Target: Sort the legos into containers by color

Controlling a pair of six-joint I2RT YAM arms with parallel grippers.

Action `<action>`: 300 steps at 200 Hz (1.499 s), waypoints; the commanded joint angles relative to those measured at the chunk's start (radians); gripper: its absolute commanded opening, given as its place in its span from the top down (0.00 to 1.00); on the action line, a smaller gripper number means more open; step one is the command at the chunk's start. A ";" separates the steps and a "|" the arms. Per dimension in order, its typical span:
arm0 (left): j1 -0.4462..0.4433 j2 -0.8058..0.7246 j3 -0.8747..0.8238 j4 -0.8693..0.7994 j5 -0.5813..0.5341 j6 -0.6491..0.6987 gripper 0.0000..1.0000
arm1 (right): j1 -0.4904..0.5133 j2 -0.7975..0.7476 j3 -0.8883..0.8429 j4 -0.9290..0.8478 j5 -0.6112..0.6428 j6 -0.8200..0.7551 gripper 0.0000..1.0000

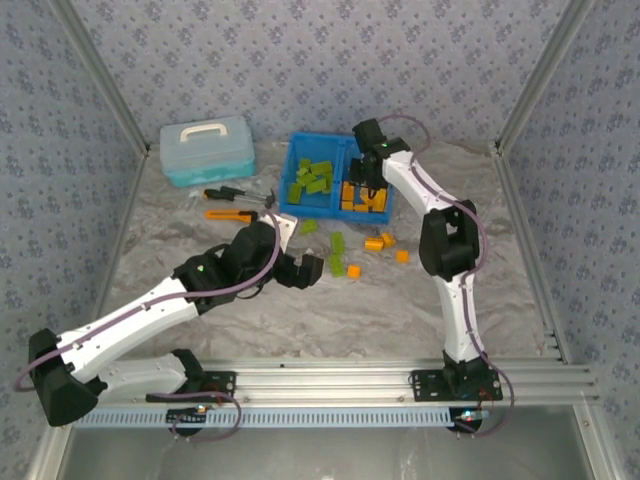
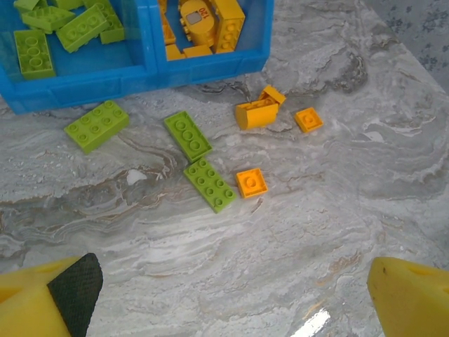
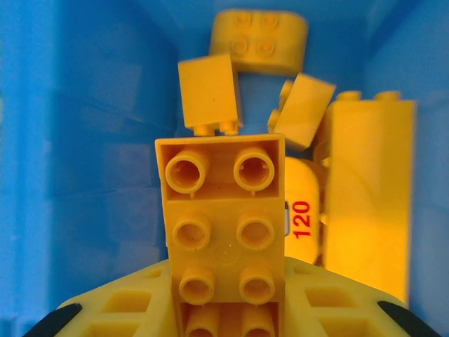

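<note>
Right tool (image 3: 228, 312) is down in the orange side of the blue bin (image 1: 291, 190), pinching an orange brick (image 3: 224, 232) over its matching pile, looks ready to drop it. Left tool (image 2: 231, 309) hangs wide open, empty, over loose legos (image 2: 209, 184) on the worktop (image 2: 330, 217), probably lining up the next pick.

You are looking at an orange brick (image 3: 223, 225) running off the bottom edge of the right wrist view inside the right pincer (image 3: 226, 295), but the contact is still seen. The left wrist view's top edge is cropping the blue bin (image 2: 140, 81).
</note>
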 commanded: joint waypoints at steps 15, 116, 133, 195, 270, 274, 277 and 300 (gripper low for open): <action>-0.005 0.032 0.004 -0.041 -0.002 -0.036 0.01 | 0.000 -0.022 0.099 -0.106 -0.031 -0.007 0.44; -0.119 0.370 0.181 -0.135 -0.327 -0.441 0.18 | 0.098 -0.766 -0.448 0.032 0.134 -0.010 0.21; -0.125 0.483 0.250 -0.179 -0.328 -0.503 0.21 | 0.110 -0.910 -0.576 0.041 0.167 0.014 0.08; -0.105 0.801 0.459 -0.198 -0.233 -0.544 0.24 | 0.091 -1.194 -0.803 -0.033 0.218 0.055 0.00; -0.057 1.006 0.585 -0.215 -0.230 -0.563 0.32 | 0.077 -1.250 -0.840 -0.060 0.215 0.033 0.00; -0.055 1.012 0.586 -0.215 -0.233 -0.566 0.33 | 0.074 -1.251 -0.841 -0.062 0.214 0.032 0.00; -0.052 1.014 0.587 -0.216 -0.234 -0.567 0.34 | 0.074 -1.252 -0.842 -0.061 0.212 0.030 0.00; -0.036 1.027 0.581 -0.193 -0.233 -0.571 0.42 | 0.066 -1.253 -0.840 -0.072 0.204 0.020 0.00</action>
